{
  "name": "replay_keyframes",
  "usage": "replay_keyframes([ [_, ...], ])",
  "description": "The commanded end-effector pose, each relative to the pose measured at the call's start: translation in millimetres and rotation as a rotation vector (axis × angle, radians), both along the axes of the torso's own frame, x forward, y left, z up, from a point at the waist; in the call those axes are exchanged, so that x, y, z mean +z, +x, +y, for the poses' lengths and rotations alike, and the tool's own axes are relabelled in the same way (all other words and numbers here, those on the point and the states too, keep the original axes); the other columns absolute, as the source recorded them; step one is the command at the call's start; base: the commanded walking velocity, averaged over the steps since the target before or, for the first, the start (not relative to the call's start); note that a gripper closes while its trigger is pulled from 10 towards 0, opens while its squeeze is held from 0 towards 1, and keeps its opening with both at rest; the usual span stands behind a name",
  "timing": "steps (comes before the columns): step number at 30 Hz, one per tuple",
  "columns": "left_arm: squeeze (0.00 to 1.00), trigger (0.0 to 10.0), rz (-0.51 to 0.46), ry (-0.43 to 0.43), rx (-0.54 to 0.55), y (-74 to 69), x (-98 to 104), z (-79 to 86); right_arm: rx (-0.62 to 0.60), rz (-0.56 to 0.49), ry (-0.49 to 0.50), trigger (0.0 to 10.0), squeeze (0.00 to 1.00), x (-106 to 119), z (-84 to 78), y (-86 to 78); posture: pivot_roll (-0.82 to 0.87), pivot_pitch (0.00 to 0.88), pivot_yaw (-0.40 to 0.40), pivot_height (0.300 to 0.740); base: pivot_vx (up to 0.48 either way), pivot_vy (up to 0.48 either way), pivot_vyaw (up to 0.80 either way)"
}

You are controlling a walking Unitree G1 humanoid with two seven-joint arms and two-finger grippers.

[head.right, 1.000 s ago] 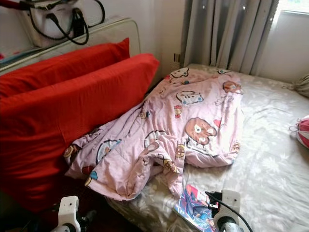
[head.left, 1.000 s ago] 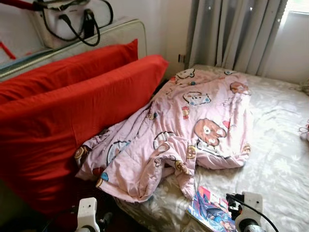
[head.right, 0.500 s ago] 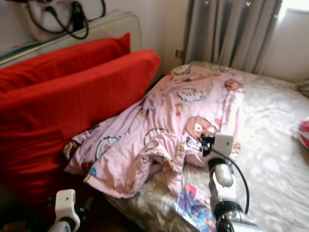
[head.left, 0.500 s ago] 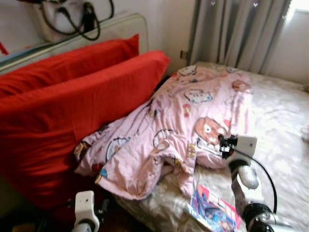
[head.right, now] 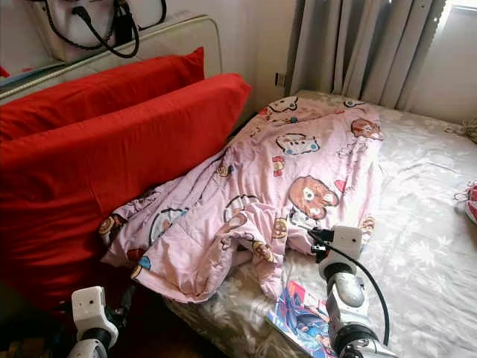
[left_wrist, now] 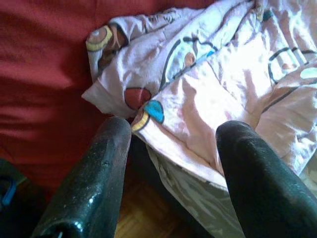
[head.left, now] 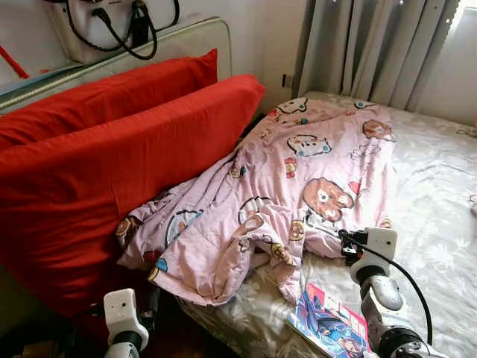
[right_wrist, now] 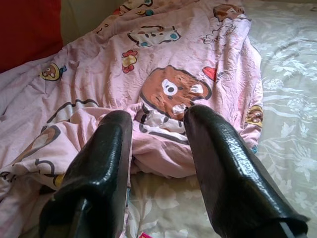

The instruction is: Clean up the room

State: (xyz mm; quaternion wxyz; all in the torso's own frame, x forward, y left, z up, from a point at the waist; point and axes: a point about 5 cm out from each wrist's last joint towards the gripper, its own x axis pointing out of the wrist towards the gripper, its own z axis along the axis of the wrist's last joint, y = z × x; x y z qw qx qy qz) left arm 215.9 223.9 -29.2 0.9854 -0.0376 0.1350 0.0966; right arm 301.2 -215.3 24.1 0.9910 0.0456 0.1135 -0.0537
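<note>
A crumpled pink cartoon-print blanket (head.left: 298, 179) lies across the bed, its lower corner hanging over the near edge. My right arm (head.left: 370, 250) reaches up from the bottom, and my right gripper (right_wrist: 159, 116) is open, pointing at the blanket's bear print just above the folded hem. My left gripper (left_wrist: 173, 126) is open, low beside the bed, facing the blanket's hanging corner (left_wrist: 148, 111) with nothing between the fingers. A colourful magazine (head.left: 328, 328) lies on the sheet near the bed's front edge, beside my right arm.
Two big red pillows (head.left: 112, 164) lean against the headboard on the left. A white bag (head.left: 104, 30) with black straps sits on top of it. Grey floral sheet (head.left: 440, 224) is bare at the right. Grey curtains (head.left: 373, 52) hang behind. Wooden floor (left_wrist: 143, 223) lies below the bed edge.
My right arm has risen from the bottom edge towards the blanket's near hem, then settled slightly lower. The left arm stays low. The camera has shifted a little.
</note>
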Motion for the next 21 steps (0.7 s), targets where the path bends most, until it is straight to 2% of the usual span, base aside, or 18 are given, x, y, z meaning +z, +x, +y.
replay_keyframes([
  [1, 0.00, 10.0, -0.006, -0.009, 0.024, -3.4, -1, 2.1, -0.007, -0.034, 0.004, 10.0, 0.00, 8, -0.7, 6.0, 0.02, 0.000, 0.027, 0.740, 0.000, 0.000, 0.00],
  [5, 0.00, 10.0, -0.017, 0.002, 0.022, -4.1, 0, 2.3, -0.005, -0.065, 0.004, 10.0, 0.00, 14, 1.3, 11.2, 0.01, 0.000, 0.032, 0.740, 0.000, 0.000, 0.00],
  [13, 0.00, 10.0, -0.129, -0.032, -0.031, -0.1, 9, -1.0, -0.012, -0.133, 0.003, 10.0, 0.00, 29, 2.4, 21.1, 0.01, 0.000, 0.017, 0.740, 0.000, 0.000, 0.00],
  [17, 0.00, 10.0, -0.140, -0.039, -0.043, 0.5, 10, -1.4, -0.016, -0.157, 0.004, 10.0, 0.00, 34, 2.4, 24.0, 0.02, 0.000, 0.020, 0.740, 0.000, 0.000, 0.00],
  [21, 0.00, 10.0, -0.144, -0.050, -0.056, 1.1, 11, -1.4, -0.019, -0.223, 0.002, 10.0, 0.00, 51, 3.3, 35.0, 0.01, 0.000, 0.019, 0.740, 0.000, 0.000, 0.00],
])
